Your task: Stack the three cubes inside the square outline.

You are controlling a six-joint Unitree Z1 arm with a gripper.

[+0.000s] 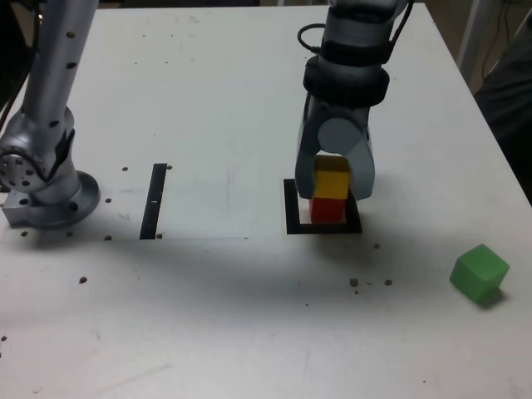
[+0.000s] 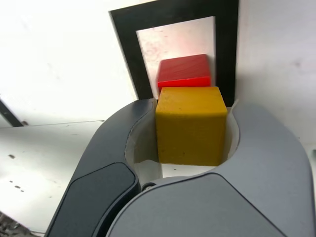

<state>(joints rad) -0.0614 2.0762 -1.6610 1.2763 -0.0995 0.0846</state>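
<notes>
Grey two-fingered gripper [image 1: 334, 179] hangs straight down over the flat thick black square outline with a white centre [image 1: 292, 209], its curved fingers on either side of a small matte yellow cube [image 1: 331, 178] — in the wrist view the gripper [image 2: 191, 129] has the yellow cube [image 2: 191, 124] sitting between the jaws, touching or nearly touching both sides, but I cannot tell whether they are actually clamped on it or slightly loose. Yellow cube sits on top of a small matte red cube [image 1: 327, 210], faces roughly lined up, and the red cube [image 2: 184, 71] rests inside the square outline [image 2: 129, 55], on its white centre, closer to one black edge than the other. Third block, a small matte green cube [image 1: 480, 272], lies alone on the white tabletop [image 1: 208, 100], well apart from the stack, towards the exterior view's right and nearer the front edge, turned at an angle. A thin straight black strip [image 1: 154, 200] lies on the table to the exterior view's left of the outline — separate from it. Further left stands the silver round arm base [image 1: 46, 187] with its perforated upright link. Small dark specks are scattered across the table near the outline and the base.
</notes>
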